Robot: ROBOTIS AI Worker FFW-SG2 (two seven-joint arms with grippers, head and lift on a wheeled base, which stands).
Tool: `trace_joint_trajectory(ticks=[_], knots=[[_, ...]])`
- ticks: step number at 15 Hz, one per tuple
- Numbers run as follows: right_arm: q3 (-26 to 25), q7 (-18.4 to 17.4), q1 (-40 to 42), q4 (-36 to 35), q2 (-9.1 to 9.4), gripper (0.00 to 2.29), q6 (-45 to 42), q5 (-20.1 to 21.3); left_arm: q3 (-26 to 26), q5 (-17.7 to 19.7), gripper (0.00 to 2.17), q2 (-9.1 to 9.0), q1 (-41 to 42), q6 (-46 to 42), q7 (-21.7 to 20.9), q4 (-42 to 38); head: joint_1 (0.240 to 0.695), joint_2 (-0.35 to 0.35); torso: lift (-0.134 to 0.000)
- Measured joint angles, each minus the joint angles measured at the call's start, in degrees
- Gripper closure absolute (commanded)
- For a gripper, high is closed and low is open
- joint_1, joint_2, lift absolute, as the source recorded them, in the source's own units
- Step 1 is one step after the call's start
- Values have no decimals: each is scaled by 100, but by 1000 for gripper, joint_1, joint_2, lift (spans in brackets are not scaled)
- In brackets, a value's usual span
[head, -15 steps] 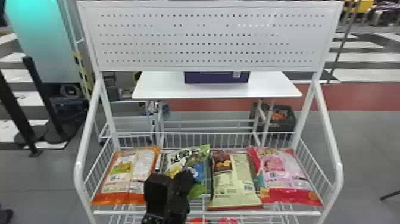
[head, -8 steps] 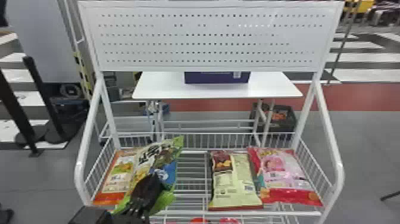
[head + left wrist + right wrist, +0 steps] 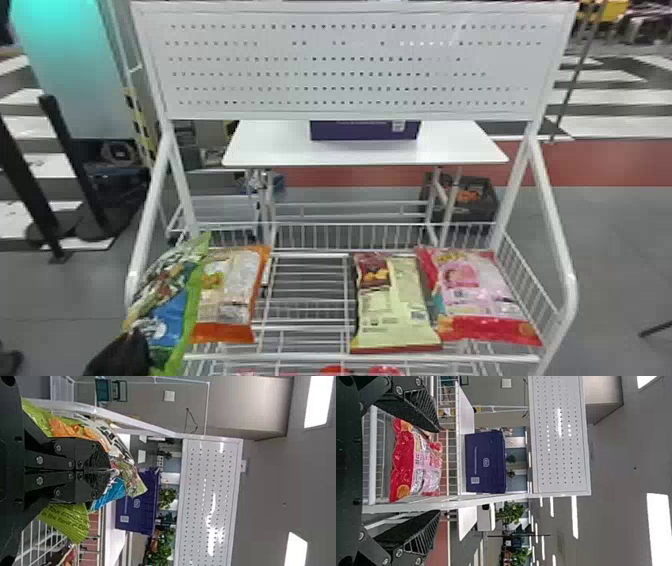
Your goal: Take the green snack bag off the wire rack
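The left gripper, at about eight o'clock in the head view, has its fingers drawn together on the green bag. The right gripper has its fingers spread wide, with nothing between them. The green bag sits just beyond the left one, tilted, its top edge leaning towards one o'clock. It overlaps the rack's front corner at eight o'clock and partly hides the orange bag; whether the two touch, I can't tell.

Beyond the rack's front rail, the orange bag lies at half past seven, the yellow bag at five, and the pink bag just beside it at four. Farther off, towards twelve, come the white table and the purple box on it.

I judge the grasp done and the lifting out well along, with the last clearing in hand. Next, the left arm should carry the bag out past the rack towards eight, with the pinch kept firm and the lower end high enough to miss rail and post. A snag there could twist the soft bag or drag the orange one.
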Motion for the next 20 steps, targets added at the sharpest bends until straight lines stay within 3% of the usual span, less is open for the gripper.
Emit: trace_joint_trajectory(ticks=[8,20], knots=[[23,0,-39,43,0,174,-3,-4,287,-63,1787,99,702,-688,-84,125,499,0,0],[23,0,0,-1,4,174,-53,-1,351,-65,1787,115,854,-991,-127,215,499,0,0]])
